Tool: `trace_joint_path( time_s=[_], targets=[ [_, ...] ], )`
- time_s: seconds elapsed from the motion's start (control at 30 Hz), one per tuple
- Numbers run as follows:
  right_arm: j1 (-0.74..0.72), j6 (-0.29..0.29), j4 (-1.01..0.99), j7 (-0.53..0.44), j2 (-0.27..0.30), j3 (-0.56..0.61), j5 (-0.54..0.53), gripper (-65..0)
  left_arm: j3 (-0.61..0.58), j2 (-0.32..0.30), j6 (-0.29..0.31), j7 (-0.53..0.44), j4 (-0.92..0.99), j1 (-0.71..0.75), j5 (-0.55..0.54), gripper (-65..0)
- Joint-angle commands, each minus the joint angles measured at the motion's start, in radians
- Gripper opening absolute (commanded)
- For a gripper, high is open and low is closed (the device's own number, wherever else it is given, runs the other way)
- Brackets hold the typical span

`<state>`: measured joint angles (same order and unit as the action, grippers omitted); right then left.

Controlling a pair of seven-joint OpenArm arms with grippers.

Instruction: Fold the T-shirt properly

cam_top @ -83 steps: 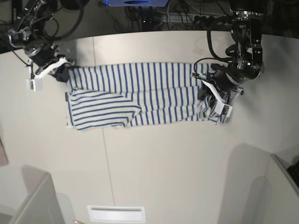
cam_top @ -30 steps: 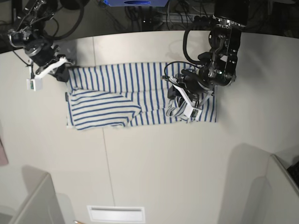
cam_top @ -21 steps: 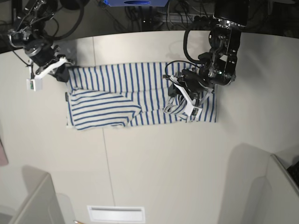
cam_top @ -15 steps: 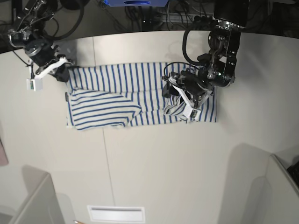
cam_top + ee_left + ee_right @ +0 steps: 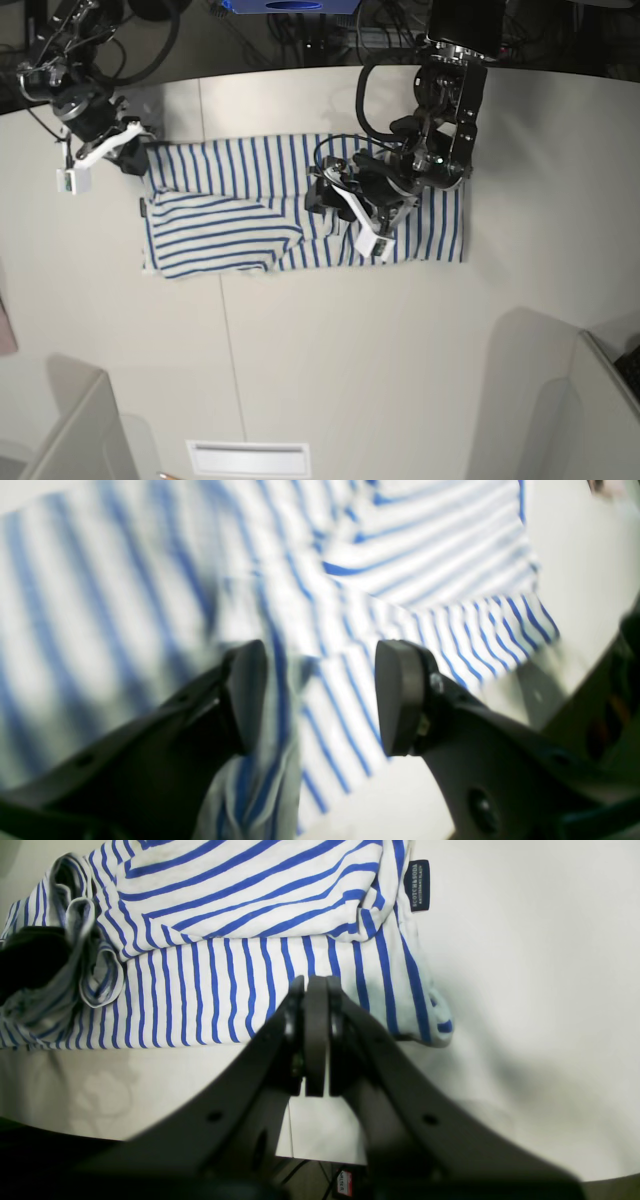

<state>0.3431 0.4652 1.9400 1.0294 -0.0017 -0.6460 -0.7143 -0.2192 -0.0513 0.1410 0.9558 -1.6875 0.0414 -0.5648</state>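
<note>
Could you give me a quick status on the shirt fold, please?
Left gripper open above the shirt. Right gripper shut at its corner. Shirt half folded on the table. Nothing in the way.

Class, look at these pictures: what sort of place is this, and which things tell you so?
Probably a robotics lab: two robot arms work over a bare white table, a striped T-shirt lies spread for folding, and cables and equipment crowd the table's far edge.

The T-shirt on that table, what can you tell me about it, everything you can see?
The T-shirt is soft white cloth with thin blue stripes, lying flat on the pale table, partly folded into a long band. A sleeve is folded over its front, and a small dark tag shows at one edge. The left gripper hovers open over it; the right gripper is shut at its corner.
</note>
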Motion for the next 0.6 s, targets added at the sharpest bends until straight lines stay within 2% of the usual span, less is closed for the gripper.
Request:
trace_joint_path(
  time_s=[0.0,0.13,0.27,0.33,0.37,0.4,0.5,0.57],
  targets=[
    [-0.008,0.008,0.014,-0.019,0.01,-0.005,-0.018,-65.0,-0.035,0.008,0.006,-0.014,-0.021,-0.031,-0.018,-31.1],
    [-0.009,0.008,0.014,-0.019,0.01,-0.005,-0.018,-65.0,-0.107,0.009,0.006,-0.018,-0.027,-0.042,-0.018,-31.1],
    [-0.019,0.008,0.012,-0.019,0.01,-0.005,-0.018,-65.0,-0.102,0.008,0.006,-0.018,-0.095,-0.038,-0.018,-32.1],
    [-0.029,0.008,0.011,-0.019,0.01,-0.005,-0.015,-65.0,-0.061,-0.017,0.006,-0.014,-0.153,-0.025,-0.018,-32.9],
    [-0.032,0.008,0.011,-0.019,0.01,-0.005,-0.014,-65.0,-0.021,-0.029,0.006,-0.013,-0.187,-0.004,-0.018,-35.9],
    [-0.039,0.008,0.011,-0.019,0.01,-0.004,-0.017,-65.0,0.03,-0.037,0.006,-0.013,-0.216,0.021,-0.018,-41.5],
    [-0.066,0.007,-0.007,0.002,0.01,-0.001,-0.015,-65.0,0.234,-0.055,0.006,-0.011,-0.277,0.113,-0.018,-65.0],
    [-0.118,0.007,-0.038,0.067,0.019,-0.005,-0.015,-65.0,0.355,-0.078,0.007,-0.011,-0.277,0.163,-0.018,-65.0]
  ],
)
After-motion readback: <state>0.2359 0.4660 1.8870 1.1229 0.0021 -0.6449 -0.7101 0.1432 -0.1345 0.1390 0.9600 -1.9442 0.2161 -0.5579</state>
